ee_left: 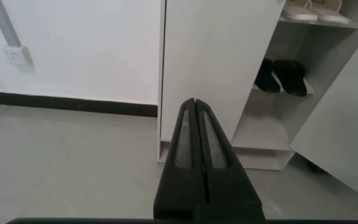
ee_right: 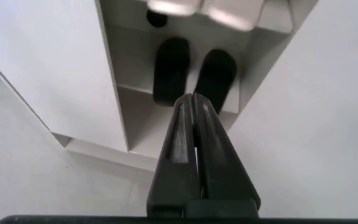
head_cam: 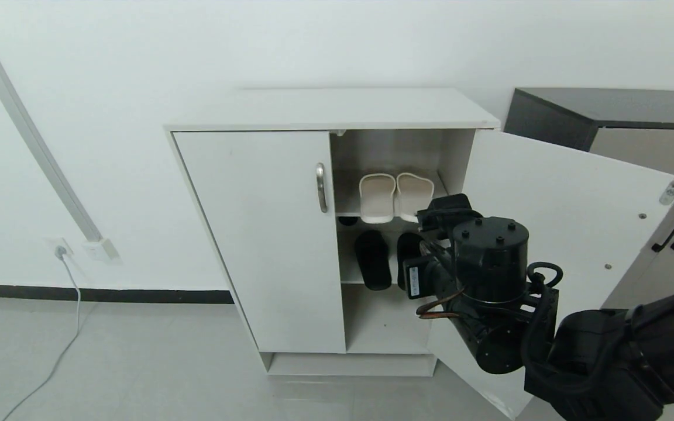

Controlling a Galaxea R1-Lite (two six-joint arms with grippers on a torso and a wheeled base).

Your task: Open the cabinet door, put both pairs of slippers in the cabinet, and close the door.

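The white, flat-topped two-door cabinet (head_cam: 337, 108) stands on the grey tiled floor (head_cam: 138, 362) against a white wall. Its left-hand door (head_cam: 255, 234) is shut, with a slim upright metal handle (head_cam: 321, 187) near its inner edge. The right-hand door (head_cam: 565, 222) is swung wide open, so the right half's shelves can be seen.

A pair of cream slippers (head_cam: 381, 199) lies side by side on the upper shelf, heels toward the front edge. A pair of black slippers (head_cam: 373, 260) lies side by side on the middle shelf. One sits near the shelf's left edge, and the other, beside it, is partly hidden behind the right arm. The bottom shelf (head_cam: 381, 321) is bare white board. A small dark round thing (head_cam: 347, 220) sits at the back left, just under the upper shelf; it is too small to identify.

The right arm is in front of the open half, between the open door and the shelves. In the right wrist view the right gripper (ee_right: 194, 99) has its jaws pressed together with nothing between them. It points toward the black slippers (ee_right: 191, 71) and is apart from them.

In the left wrist view the left gripper (ee_left: 194, 102) also has its jaws together and holds nothing. It hangs above the floor, facing the lower part of the shut door and well apart from it.

A dark grey cabinet with black handles (head_cam: 653, 152) stands to the right, behind the open door. On the wall to the left are a grey slanting conduit (head_cam: 27, 134) and a white socket (head_cam: 59, 248), from which a pale cable (head_cam: 71, 327) runs down to the floor.
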